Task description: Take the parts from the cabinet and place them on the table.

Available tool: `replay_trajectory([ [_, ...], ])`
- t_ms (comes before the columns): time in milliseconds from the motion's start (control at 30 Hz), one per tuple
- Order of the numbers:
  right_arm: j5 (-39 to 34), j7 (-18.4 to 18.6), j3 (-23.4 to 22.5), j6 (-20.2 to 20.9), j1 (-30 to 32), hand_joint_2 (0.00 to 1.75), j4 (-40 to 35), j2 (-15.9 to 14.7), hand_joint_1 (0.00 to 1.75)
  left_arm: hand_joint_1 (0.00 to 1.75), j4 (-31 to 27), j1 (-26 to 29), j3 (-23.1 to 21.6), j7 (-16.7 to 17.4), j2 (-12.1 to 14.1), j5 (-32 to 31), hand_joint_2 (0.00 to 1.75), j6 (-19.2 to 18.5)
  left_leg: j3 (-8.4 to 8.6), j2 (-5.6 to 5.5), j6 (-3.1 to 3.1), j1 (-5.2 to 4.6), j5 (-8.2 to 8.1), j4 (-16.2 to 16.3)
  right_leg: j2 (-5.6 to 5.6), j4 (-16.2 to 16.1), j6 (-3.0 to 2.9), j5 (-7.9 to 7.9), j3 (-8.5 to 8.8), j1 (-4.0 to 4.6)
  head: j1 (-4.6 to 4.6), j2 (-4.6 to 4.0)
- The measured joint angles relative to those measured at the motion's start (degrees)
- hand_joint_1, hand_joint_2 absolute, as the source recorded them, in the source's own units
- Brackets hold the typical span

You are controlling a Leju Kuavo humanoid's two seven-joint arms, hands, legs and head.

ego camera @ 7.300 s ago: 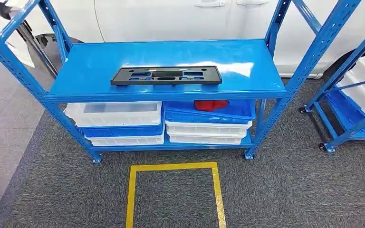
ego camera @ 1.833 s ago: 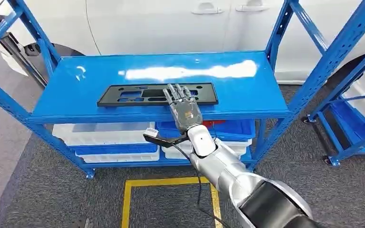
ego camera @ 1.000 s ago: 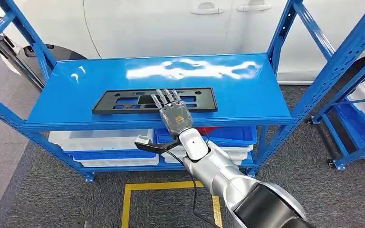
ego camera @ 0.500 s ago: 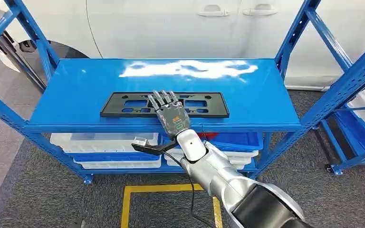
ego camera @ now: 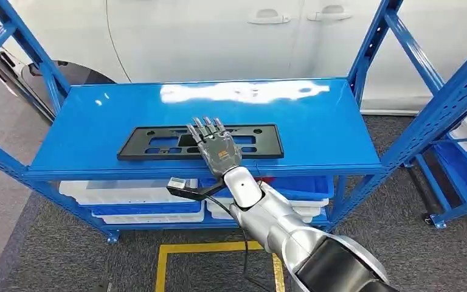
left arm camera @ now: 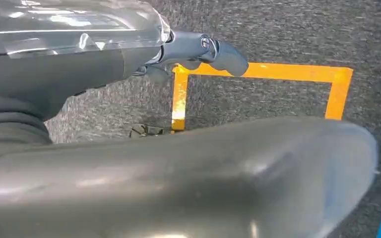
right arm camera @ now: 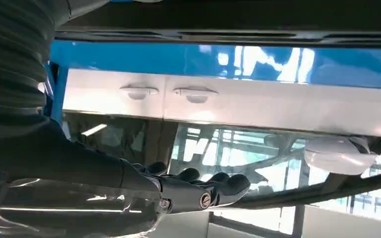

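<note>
Where shelf (ego camera: 316,121) gleams — white car (ego camera: 219,36) behind

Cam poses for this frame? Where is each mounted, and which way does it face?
Head: high on the body, facing forward and down at the blue rack; right hand over the black plate.
Left wrist: facing the carpet and yellow tape; left hand.
Right wrist: level along the shelf, toward the white car.
Shared: rack, car, right hand.
</note>
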Motion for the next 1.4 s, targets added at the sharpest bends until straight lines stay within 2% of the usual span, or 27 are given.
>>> replay_trajectory([
  [33, 0.0, 0.0, 0.0, 0.0, 0.1, 1.75, 0.0, 0.0, 0.0, 0.0, 0.0, 0.1, 0.0, 0.0, 0.0, 0.0, 0.0, 0.0, 0.49, 0.0, -0.05, 0.12, 2.19, -2.0, 0.05, 0.0, 0.09, -0.22, 0.31, -0.02, 0.0, 0.0],
  [100, 0.0, 0.0, 0.0, 0.0, 0.0, 1.75, 0.0, 0.0, 0.0, 0.0, 0.0, 0.0, 0.0, 0.0, 0.0, 0.0, 0.0, 0.0, 4.98, 0.05, 0.05, 0.34, 8.48, -12.2, 0.1, 0.0, 0.41, -0.84, 1.32, -0.04, 0.0, 0.0],
  [133, 0.0, 0.0, 0.1, 0.0, 0.0, 1.75, 0.0, 0.1, 0.0, 0.0, 0.0, 0.0, 0.0, 0.0, 0.0, 0.0, 0.0, 0.0, 7.13, 0.18, 0.13, 0.4, 10.59, -17.3, 0.09, 0.0, 0.68, -1.21, 1.7, 0.0, 0.0, 0.0],
  [167, 0.0, 0.0, 0.1, 0.0, -0.2, 1.75, 0.0, 0.1, 0.0, 0.0, 0.0, 0.0, 0.0, 0.0, 0.0, 0.0, 0.0, 0.0, 7.99, 0.13, 0.34, -0.13, 9.41, -18.4, 0.15, 0.1, 1.06, -1.4, 1.65, 0.37, 0.0, 0.0],
  [200, 0.0, 0.0, 0.2, 0.1, -0.2, 1.75, 0.0, 0.1, 0.0, 0.0, 0.0, -0.1, 0.0, 0.0, 0.0, 0.0, 0.0, 0.0, 8.01, 0.01, 0.99, -0.11, 9.34, -18.6, 0.19, 0.2, 1.29, -1.35, 1.44, 0.35, 0.0, 0.0],
  [267, 0.0, 0.0, 0.3, 0.1, -0.1, 1.75, 0.0, 0.1, 0.0, 0.0, 0.0, 0.1, 0.0, 0.0, 0.0, 0.0, 0.0, 0.0, 7.83, -0.05, 1.53, -0.33, 9.11, -18.5, 0.13, -0.1, 1.87, -1.39, 1.52, 0.15, 0.02, 0.0],
  [333, 0.0, 0.1, 0.4, 0.1, -0.1, 1.75, 0.0, 0.1, 0.0, 0.0, 0.0, 0.2, 0.0, 0.0, 0.0, 0.0, 0.0, 0.0, 8.34, -0.02, 2.28, 0.17, 9.37, -19.2, 0.06, 0.5, 2.65, -2.24, 1.52, 0.06, 0.02, 0.0],
  [367, 0.0, 0.2, 0.4, 0.1, -0.2, 1.75, 0.0, 0.1, 0.0, 0.0, 0.0, 0.1, 0.0, -0.2, 0.0, 0.0, 0.0, 0.0, 8.4, -0.03, 2.72, 0.13, 9.27, -19.3, 0.01, 3.1, 2.81, -3.72, 0.32, 0.13, 0.02, 0.0],
  [433, 0.0, 0.2, 0.4, 0.1, -0.1, 1.75, 0.0, 0.1, 0.0, 0.0, 0.0, 0.0, 0.1, -0.2, 0.0, -0.1, 0.0, 0.0, 8.41, 0.04, 3.12, -0.03, 9.08, -19.3, 0.02, 12.9, 2.96, -7.92, -4.95, 0.07, 0.02, 0.0],
  [467, 0.0, 0.2, 0.4, 0.1, 0.1, 1.75, 0.0, 0.1, 0.0, 0.0, 0.0, 0.1, 0.1, -0.2, 0.0, -0.2, 0.0, 0.0, 8.44, 0.05, 3.25, -0.1, 8.97, -19.2, 0.01, 17.3, 3.03, -9.05, -7.59, 0.06, 0.02, 0.0],
  [500, 0.0, 0.2, 0.4, 0.1, 0.3, 1.75, 0.1, 0.1, 0.0, 0.0, 0.0, 0.1, 0.2, -0.2, 0.0, -0.3, 0.0, 0.0, 8.51, 0.04, 3.27, -0.15, 8.88, -19.2, 0.0, 19.2, 3.01, -8.89, -9.03, 0.06, 0.02, 0.0],
  [533, 0.0, 0.2, 0.4, 0.1, 0.4, 1.75, 0.1, 0.1, 0.0, 0.0, 0.0, 0.2, 0.3, -0.2, 0.0, -0.3, 0.0, 0.0, 8.72, -0.02, 3.28, -0.17, 8.69, -19.2, 0.01, 18.2, 2.94, -7.11, -9.12, 0.06, 0.02, 0.0],
  [567, 0.0, 0.1, 0.5, 0.2, 0.4, 1.75, 0.1, 0.1, 0.0, 0.0, 0.0, 0.2, 0.4, -0.3, 0.0, -0.4, 0.0, 0.0, 9.05, -0.12, 3.16, -0.21, 8.47, -19.1, 0.01, 14.5, 2.75, -4.31, -7.72, 0.07, 0.02, 0.0],
  [633, 0.0, 0.1, 0.7, 0.2, 0.3, 1.75, 0.0, 0.1, 0.0, 0.0, 0.0, 0.2, 0.5, -0.3, 0.0, -0.4, 0.0, 0.0, 9.92, -0.23, 2.92, -0.28, 7.86, -19.0, 0.0, 4.2, 2.07, 1.42, -3.18, 0.16, 0.02, 0.0],
  [700, 0.0, 0.1, 1.1, 0.4, 0.1, 1.75, 0.1, 0.2, 0.0, 0.0, 0.0, 0.1, 0.5, -0.5, 0.0, -0.4, 0.0, 0.0, 9.84, -0.28, 2.31, -0.68, 7.35, -18.6, -0.03, 0.5, 1.77, 0.95, -1.64, 0.49, 0.02, 0.0],
  [800, 0.0, 0.1, 1.9, 0.8, 0.1, 1.75, 0.1, 0.2, 0.0, 0.0, 0.0, 0.2, 0.9, -0.8, 0.0, -0.3, 0.0, 0.0, 10.0, -0.14, 1.46, -0.54, 7.17, -19.0, 0.2, 0.5, 1.04, 0.86, -1.63, 0.5, 0.0, 0.0],
  [867, 0.0, 0.1, 2.8, 2.2, -0.3, 1.75, 0.1, 0.2, 0.0, 0.0, 0.0, 0.2, 1.1, -1.1, 0.1, -0.3, 0.0, -0.1, 9.37, 0.0, 0.81, -0.39, 5.67, -16.8, 0.05, -0.1, 0.48, 0.83, -0.84, 0.0, 0.0, 0.0],
  [967, 0.0, 0.2, 4.3, 4.9, -0.8, 1.75, 0.3, 0.2, 0.0, 0.0, 0.0, 0.2, 1.4, -1.4, 0.2, -0.2, 0.0, -0.1, 2.34, 0.01, 0.01, -0.09, -0.09, -3.3, -0.11, -0.1, 0.0, 0.45, -0.54, 0.07, 0.0, 0.0],
  [1000, 0.0, 0.4, 4.7, 5.8, -0.7, 1.75, 0.5, 0.2, 0.0, 0.0, 0.0, 0.4, 1.4, -1.4, 0.2, -0.2, 0.0, -0.1, 0.37, 0.01, -0.15, -0.04, -0.53, -0.2, -0.08, 0.0, 0.01, 0.33, -0.45, 0.06, 0.0, 0.0],
  [1033, 0.0, 0.6, 5.0, 7.0, -0.6, 1.75, 0.6, 0.2, 0.0, 0.0, 0.0, 0.5, 1.5, -1.5, 0.2, -0.2, 0.0, -0.1, 0.06, 0.02, -0.23, 0.09, 1.03, -0.7, 0.0, 0.0, 0.09, 0.13, -0.2, 0.05, 0.0, 0.0],
  [1067, 0.0, 0.9, 5.3, 7.8, -0.7, 1.75, 0.7, 0.2, 0.0, 0.0, 0.0, 0.5, 1.5, -1.6, 0.2, -0.3, 0.0, -0.2, 1.13, 0.02, -0.23, 0.19, 3.21, -3.5, 0.06, 0.0, 0.21, -0.06, 0.09, 0.03, 0.0, 0.0],
  [1133, 0.0, 1.6, 5.8, 10.0, -0.7, 1.75, 0.9, 0.2, 0.0, 0.0, 0.0, 0.5, 1.7, -1.8, 0.2, -0.3, 0.0, -0.4, 6.14, 0.08, -0.07, 0.35, 9.31, -14.4, 0.08, 0.0, 0.54, -0.7, 1.12, -0.02, 0.0, 0.0],
  [1167, 0.0, 1.9, 5.9, 10.7, -0.7, 1.75, 0.9, 0.2, 0.0, 0.0, 0.0, 0.5, 1.9, -1.9, 0.2, -0.4, 0.0, -0.5, 7.9, 0.11, 0.08, 0.33, 9.64, -17.8, 0.08, 0.0, 0.85, -0.99, 1.36, 0.08, 0.02, 0.0],
  [1200, -0.1, 2.1, 6.0, 11.3, -1.0, 1.75, 1.0, 0.2, 0.0, 0.0, 0.0, 0.5, 1.9, -1.9, 0.2, -0.5, 0.0, -0.7, 8.44, 0.03, 0.47, -0.09, 9.18, -18.9, 0.17, 0.3, 1.12, -1.11, 1.03, 0.39, 0.02, 0.0],
  [1300, -0.2, 2.5, 6.1, 11.8, -0.9, 1.75, 1.3, 0.1, 0.0, 0.0, 0.0, 0.6, 2.2, -1.9, 0.2, -0.6, 0.0, -0.9, 7.93, -0.04, 1.59, -0.29, 8.91, -18.5, 0.17, -0.1, 1.97, -1.06, 0.95, 0.21, 0.02, 0.0],
  [1367, -0.3, 2.6, 6.1, 11.8, -1.0, 1.75, 1.3, 0.0, 0.0, 0.0, 0.0, 0.6, 2.3, -1.9, 0.2, -0.7, 0.0, -0.9, 8.41, -0.01, 2.38, 0.15, 9.1, -19.2, 0.06, 1.5, 2.67, -2.39, 0.48, 0.2, 0.02, 0.0],
  [1400, -0.3, 2.7, 6.1, 11.8, -1.1, 1.75, 1.4, -0.1, 0.0, 0.0, 0.0, 0.5, 2.3, -1.9, 0.2, -0.9, 0.0, -0.9, 8.42, 0.03, 2.78, 0.14, 8.97, -19.2, 0.05, 5.2, 2.72, -4.36, -1.38, 0.19, 0.02, 0.0],
])
